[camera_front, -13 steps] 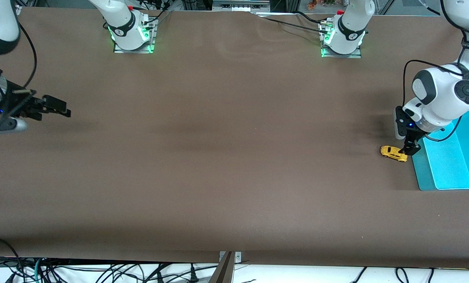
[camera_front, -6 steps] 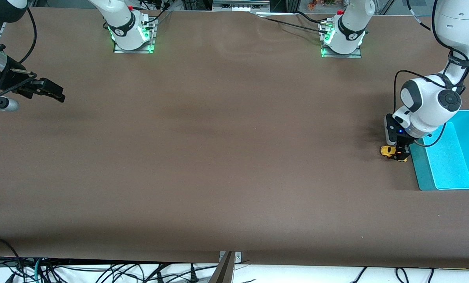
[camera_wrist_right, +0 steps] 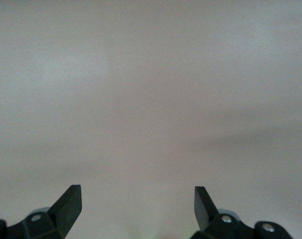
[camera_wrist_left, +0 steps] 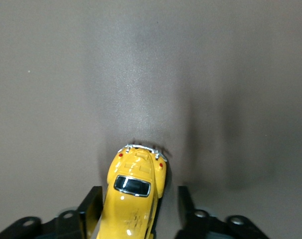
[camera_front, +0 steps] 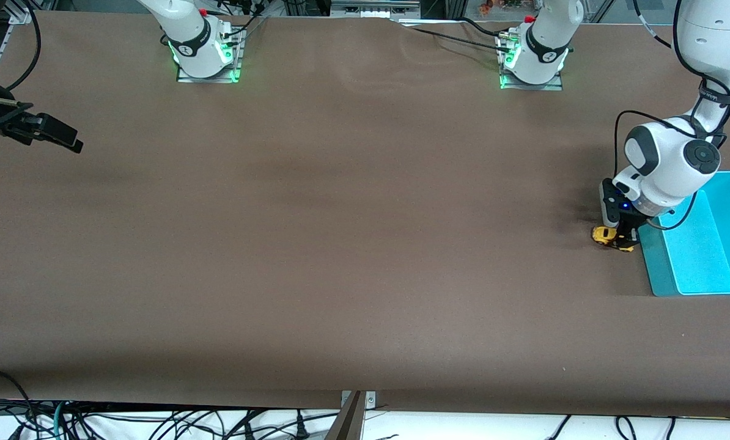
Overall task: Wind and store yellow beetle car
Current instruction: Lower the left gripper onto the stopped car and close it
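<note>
Left gripper (camera_front: 622,239): lowered since a second ago, fingers spread astride yellow beetle car (camera_front: 602,235) near left-arm table edge; grasp imminent. Right gripper (camera_front: 65,139): retreated, released, waiting.

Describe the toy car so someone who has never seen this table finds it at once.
Find the cyan bin at the left arm's end of the table. Beside it, the yellow beetle car sits between the open left gripper's fingers. It is tiny, rounded and bright yellow.
</note>
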Robot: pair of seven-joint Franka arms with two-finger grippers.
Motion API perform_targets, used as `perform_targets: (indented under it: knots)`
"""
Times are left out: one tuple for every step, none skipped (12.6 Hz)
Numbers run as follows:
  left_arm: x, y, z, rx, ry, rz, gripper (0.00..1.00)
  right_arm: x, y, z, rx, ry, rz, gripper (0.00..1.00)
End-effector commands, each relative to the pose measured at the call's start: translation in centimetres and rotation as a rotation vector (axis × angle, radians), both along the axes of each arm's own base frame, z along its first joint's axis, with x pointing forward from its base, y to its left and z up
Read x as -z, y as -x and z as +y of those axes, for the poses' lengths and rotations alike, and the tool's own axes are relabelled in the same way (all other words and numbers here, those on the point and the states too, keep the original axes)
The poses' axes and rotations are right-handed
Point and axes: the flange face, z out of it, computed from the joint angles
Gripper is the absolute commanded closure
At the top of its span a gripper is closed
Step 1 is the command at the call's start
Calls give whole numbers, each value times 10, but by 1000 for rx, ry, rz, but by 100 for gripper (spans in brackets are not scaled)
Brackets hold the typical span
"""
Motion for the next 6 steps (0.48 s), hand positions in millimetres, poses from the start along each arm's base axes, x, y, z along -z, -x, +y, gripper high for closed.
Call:
perform_targets:
  knots:
    - [-1,-4,1,-4,11,-9,63,-2,-11,-2,33,-56,-25,0]
    - [-2,-5,0,-4,10,-12,66,-2,-13,-15,60,-72,-46,0]
    - [-3,-5,0,-16,17,-13,66,-1,-14,-16,60,-76,-50,0]
    - [-2,-4,1,-44,33,-13,66,5,-17,-15,58,-74,-38,0]
    - [-5,-6,-5,-51,46,-16,65,4,-16,-14,57,-63,-40,0]
    - [-13,-12,-20,-34,58,-29,65,4,-17,-14,56,-60,-38,0]
